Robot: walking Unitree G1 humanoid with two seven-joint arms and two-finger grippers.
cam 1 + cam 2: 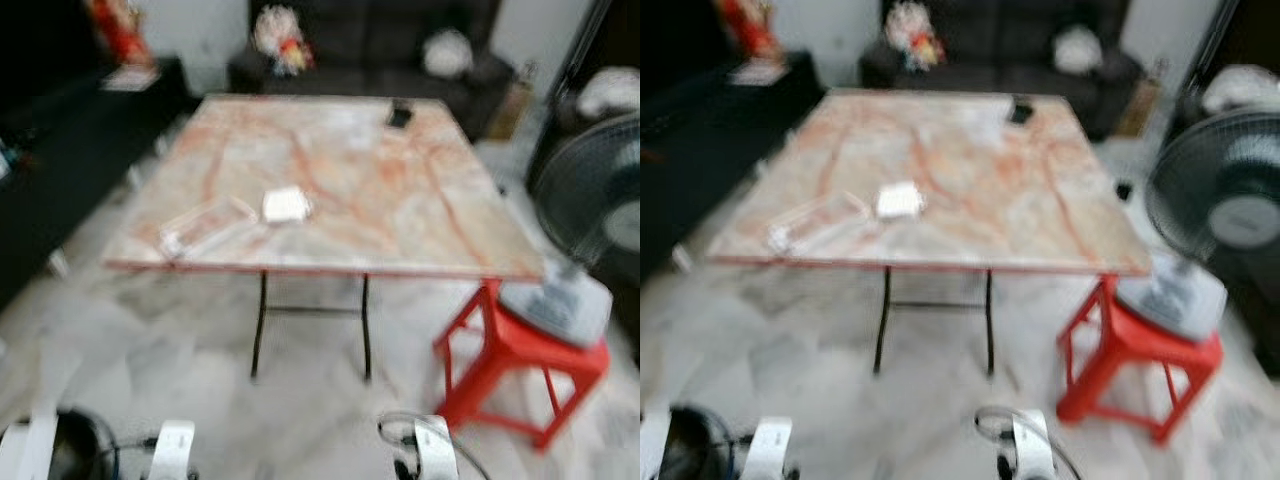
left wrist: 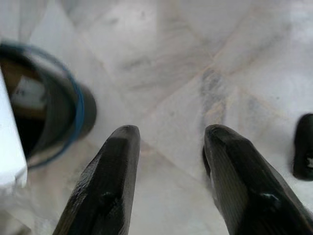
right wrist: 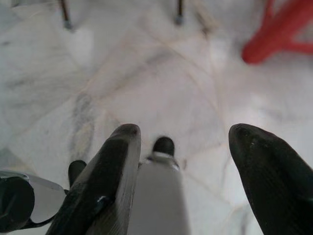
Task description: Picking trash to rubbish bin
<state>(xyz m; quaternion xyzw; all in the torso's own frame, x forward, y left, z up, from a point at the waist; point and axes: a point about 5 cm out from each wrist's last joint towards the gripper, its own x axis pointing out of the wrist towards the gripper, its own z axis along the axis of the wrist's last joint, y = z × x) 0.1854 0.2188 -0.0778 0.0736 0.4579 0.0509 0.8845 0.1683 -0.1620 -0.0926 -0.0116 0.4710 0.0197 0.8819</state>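
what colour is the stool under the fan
Bright red stool, clearest in the left eye view, standing right of the table with the fan on it.

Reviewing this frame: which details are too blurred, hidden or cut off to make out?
- White item on table: head views blurred, identity unclear.
- Clear wrapper: blur hides its contents.
- Dark object at far edge: too small.
- Bin: cut off by left wrist view's edge.
- Fan: cut off at the edge.

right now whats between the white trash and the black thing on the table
Bare marble tabletop lies between the white trash and the black thing, seen in the left eye view.
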